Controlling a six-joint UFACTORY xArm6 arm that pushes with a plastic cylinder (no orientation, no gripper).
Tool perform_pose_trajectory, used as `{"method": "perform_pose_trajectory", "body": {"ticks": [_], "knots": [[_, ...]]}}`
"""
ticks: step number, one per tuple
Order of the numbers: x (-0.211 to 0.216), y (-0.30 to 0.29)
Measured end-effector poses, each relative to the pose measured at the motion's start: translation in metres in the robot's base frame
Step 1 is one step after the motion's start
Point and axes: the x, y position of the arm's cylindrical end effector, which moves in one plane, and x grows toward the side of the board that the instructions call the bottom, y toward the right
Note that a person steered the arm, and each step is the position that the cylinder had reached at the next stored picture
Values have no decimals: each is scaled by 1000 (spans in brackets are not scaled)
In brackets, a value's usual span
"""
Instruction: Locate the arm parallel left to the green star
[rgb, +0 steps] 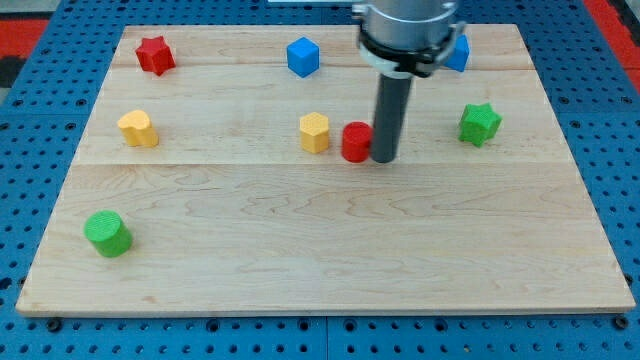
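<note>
A pale wooden tabletop (330, 270) of planks joined edge to edge fills most of the view; its grain runs left to right; beneath and around it lies a blue perforated base (30, 200) with regular rows of holes; at the top corners something red (20, 30) shows, possibly matting; the light is even, with soft shadows.

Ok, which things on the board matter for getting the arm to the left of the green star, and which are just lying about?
Part of the job:
green star
my tip, between the red cylinder and the star

Just lying about:
red cylinder, right beside my tip
red star
blue cube
blue block, partly hidden
yellow block
yellow hexagon block
green cylinder
</note>
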Motion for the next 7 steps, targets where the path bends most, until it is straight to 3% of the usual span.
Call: {"method": "perform_pose_trajectory", "body": {"ticks": [2, 7], "knots": [[-27, -27], [-31, 23]]}}
